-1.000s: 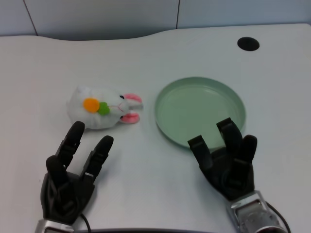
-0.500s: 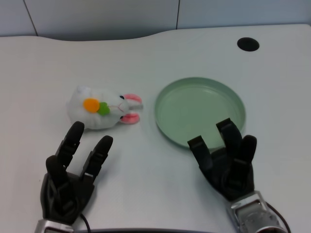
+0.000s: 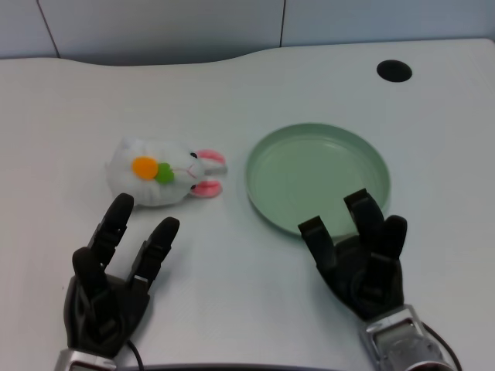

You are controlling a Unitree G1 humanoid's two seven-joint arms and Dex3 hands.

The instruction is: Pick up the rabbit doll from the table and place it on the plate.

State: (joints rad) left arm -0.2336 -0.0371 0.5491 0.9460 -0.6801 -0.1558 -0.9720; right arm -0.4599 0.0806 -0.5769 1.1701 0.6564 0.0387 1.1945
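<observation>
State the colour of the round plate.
Pale green round plate, clearest in the head view.

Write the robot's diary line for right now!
left hand: open, near rabbit doll, not touching | doll: on table | plate: empty | step: grasp pending

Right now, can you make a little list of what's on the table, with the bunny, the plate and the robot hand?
bunny: white rabbit doll lying on its side on the table, pink ears toward the plate
plate: green plate, nothing on it, right of the doll
left robot hand: open, holds nothing, just short of the doll
hole: dark round hole at the table's far right
</observation>
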